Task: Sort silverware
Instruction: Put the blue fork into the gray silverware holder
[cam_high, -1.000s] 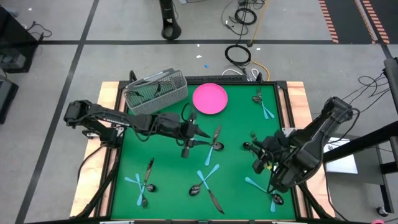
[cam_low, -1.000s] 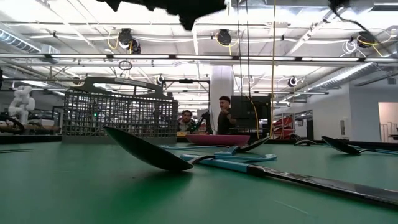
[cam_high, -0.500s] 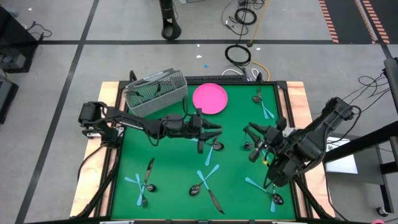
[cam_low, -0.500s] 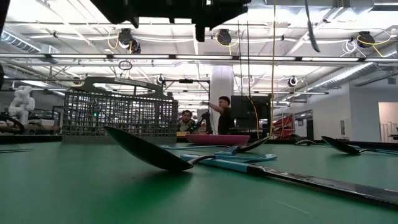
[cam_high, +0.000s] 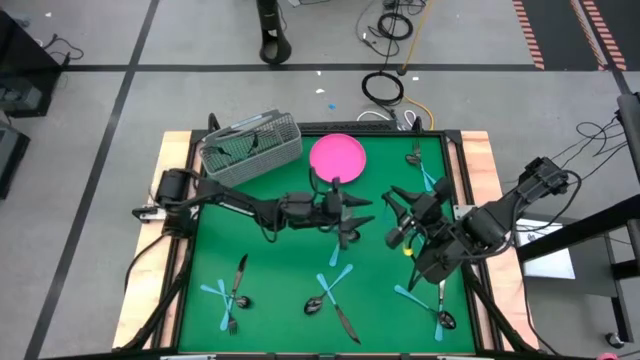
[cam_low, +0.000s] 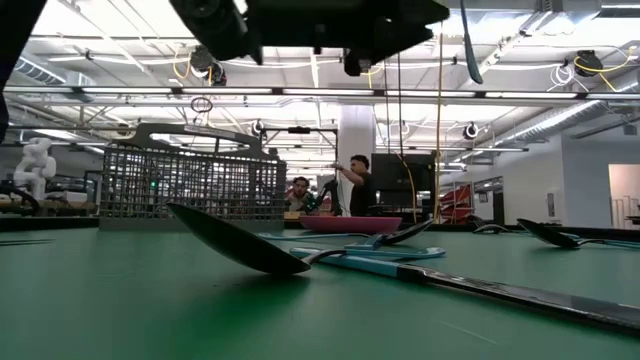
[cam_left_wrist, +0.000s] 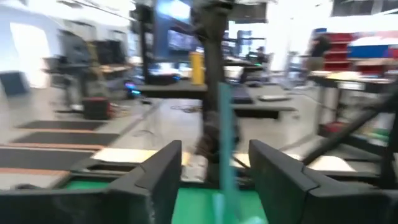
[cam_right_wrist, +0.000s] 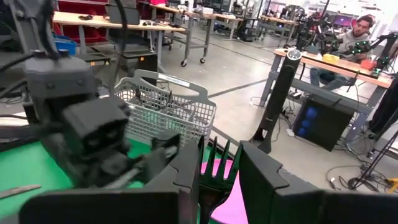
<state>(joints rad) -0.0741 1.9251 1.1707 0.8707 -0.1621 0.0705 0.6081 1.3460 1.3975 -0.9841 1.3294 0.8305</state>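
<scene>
My right gripper (cam_high: 398, 212) hangs over the table's middle right, shut on a fork with dark tines (cam_right_wrist: 214, 163) and a light blue handle (cam_left_wrist: 225, 137). The fork (cam_low: 467, 50) hangs high above the mat. My left gripper (cam_high: 362, 211) faces it from the left, open. Its two fingers (cam_left_wrist: 155, 174) stop just short of the blue handle, and I see no touch. Other silverware lies flat on the green mat in small groups: near left (cam_high: 233, 287), near middle (cam_high: 330, 288), near right (cam_high: 438, 308) and far right (cam_high: 424, 170). My right gripper pinches the fork just below its tines (cam_right_wrist: 216, 177) between its two fingers. The tines stick out past the fingertips. The fingers come roughly level from the table's right side. The fork is lifted clear of the table, its blue handle hanging just beyond the left gripper's fingers.
A grey wire-mesh basket (cam_high: 250, 148) stands at the far left of the mat, with a pink round plate (cam_high: 337, 158) beside it. A dark spoon (cam_high: 346, 236) lies under the two grippers. People sit at benches in the room beyond the table (cam_low: 358, 182).
My left gripper has gone toward the table's right edge, closing on the right gripper, and its fingers now stand wider apart. My right gripper has risen and gone toward the far edge with the fork, turning as it went. The fork has stayed clear of the table.
</scene>
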